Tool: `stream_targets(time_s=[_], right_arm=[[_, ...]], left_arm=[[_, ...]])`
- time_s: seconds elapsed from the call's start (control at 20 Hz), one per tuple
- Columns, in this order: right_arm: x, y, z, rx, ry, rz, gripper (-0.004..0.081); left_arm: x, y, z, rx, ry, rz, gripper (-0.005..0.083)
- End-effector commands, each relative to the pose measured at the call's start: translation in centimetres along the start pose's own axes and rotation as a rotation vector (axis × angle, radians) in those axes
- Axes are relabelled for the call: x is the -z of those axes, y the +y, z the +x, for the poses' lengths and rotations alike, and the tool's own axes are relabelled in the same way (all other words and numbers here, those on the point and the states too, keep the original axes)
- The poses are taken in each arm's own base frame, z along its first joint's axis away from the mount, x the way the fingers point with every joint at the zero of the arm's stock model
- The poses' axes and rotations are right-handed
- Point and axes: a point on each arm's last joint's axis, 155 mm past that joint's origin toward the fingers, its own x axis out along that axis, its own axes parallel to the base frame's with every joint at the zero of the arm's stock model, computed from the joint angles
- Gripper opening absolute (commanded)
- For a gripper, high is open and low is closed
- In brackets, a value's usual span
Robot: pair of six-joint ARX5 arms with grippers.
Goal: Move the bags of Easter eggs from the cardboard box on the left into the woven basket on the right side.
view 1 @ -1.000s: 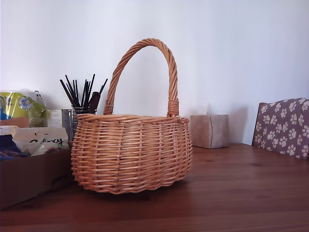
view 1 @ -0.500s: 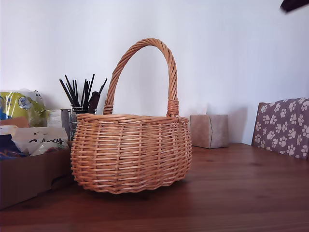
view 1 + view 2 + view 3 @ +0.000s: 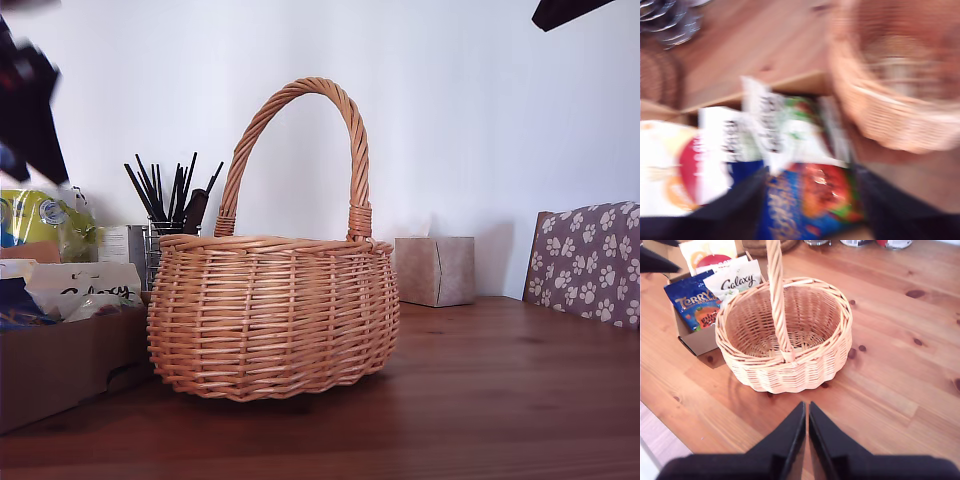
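The woven basket [image 3: 270,320] stands mid-table, and its inside [image 3: 790,320] is bare. At the exterior view's left sits the cardboard box [image 3: 60,365] holding the bags: a white one with dark script [image 3: 737,282], a dark blue one [image 3: 695,302] and a red-yellow one [image 3: 710,252]. My first gripper [image 3: 810,210] hangs open above the box, fingers spread over the blue bag [image 3: 810,200] in a blurred picture; its arm [image 3: 25,100] shows at the exterior view's top left. My second gripper [image 3: 806,440] is shut on nothing, high above the table beside the basket.
A yellow-green bag [image 3: 45,220] and a holder of dark sticks [image 3: 165,200] stand behind the box. A tan tissue box [image 3: 433,270] sits behind the basket toward the exterior view's right, with a paw-print cushion [image 3: 590,260] at that edge. Another arm [image 3: 565,10] shows at the top right.
An arm has come into the exterior view's top left above the box. The dark arm at the top right shows more than half a second ago. Basket and box have stayed put.
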Motion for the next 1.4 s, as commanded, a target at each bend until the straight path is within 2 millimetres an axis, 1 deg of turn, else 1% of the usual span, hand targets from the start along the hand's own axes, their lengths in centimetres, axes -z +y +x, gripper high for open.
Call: stream_targets(time_s=[0.0, 0.1, 0.25, 0.35, 0.6, 0.85, 0.9, 1.0, 1.2, 1.25, 1.3, 1.35], right_arm=[[0.1, 0.4, 0.2, -0.015, 0.003, -0.010, -0.0012], [0.1, 0.8, 0.4, -0.027, 0.011, -0.016, -0.0012], [0.2, 1.2, 0.6, -0.038, 0.018, -0.022, -0.0012], [0.2, 1.3, 0.6, -0.041, 0.019, -0.024, -0.0012], [0.2, 1.3, 0.6, -0.042, 0.017, -0.025, -0.0012], [0.2, 1.8, 0.6, -0.055, 0.018, -0.034, -0.0012], [0.2, 1.8, 0.6, -0.056, 0.019, -0.035, -0.0012], [0.2, 1.9, 0.6, -0.058, 0.018, -0.037, -0.0012], [0.1, 1.9, 0.6, -0.059, 0.018, -0.038, -0.0012], [0.1, 2.0, 0.6, -0.060, 0.018, -0.038, -0.0012], [0.1, 2.0, 0.6, -0.061, 0.018, -0.039, -0.0012], [0.1, 2.0, 0.6, -0.061, 0.018, -0.039, -0.0012]], left_arm=[[0.0, 0.3, 1.3, 0.009, 0.031, -0.013, 0.0730], [-0.4, 1.1, 2.8, -0.001, 0.050, -0.022, 0.0730], [-1.7, 2.0, 4.7, 0.002, 0.060, -0.046, 0.0730], [-1.7, 2.2, 5.9, 0.017, 0.101, -0.081, 0.0730], [-0.8, 2.4, 8.6, 0.053, 0.207, -0.138, 0.0730], [1.2, 1.8, 10.5, 0.086, 0.297, -0.167, 0.0730], [1.6, 1.4, 10.8, 0.107, 0.315, -0.187, 0.0730], [2.0, 0.7, 11.5, 0.144, 0.327, -0.204, 0.0730], [2.5, 0.3, 12.3, 0.156, 0.345, -0.207, 0.0724], [2.8, 0.2, 12.6, 0.159, 0.357, -0.211, 0.0707], [3.3, 0.1, 12.9, 0.163, 0.373, -0.217, 0.0658], [3.6, 0.0, 13.2, 0.166, 0.383, -0.219, 0.0584]])
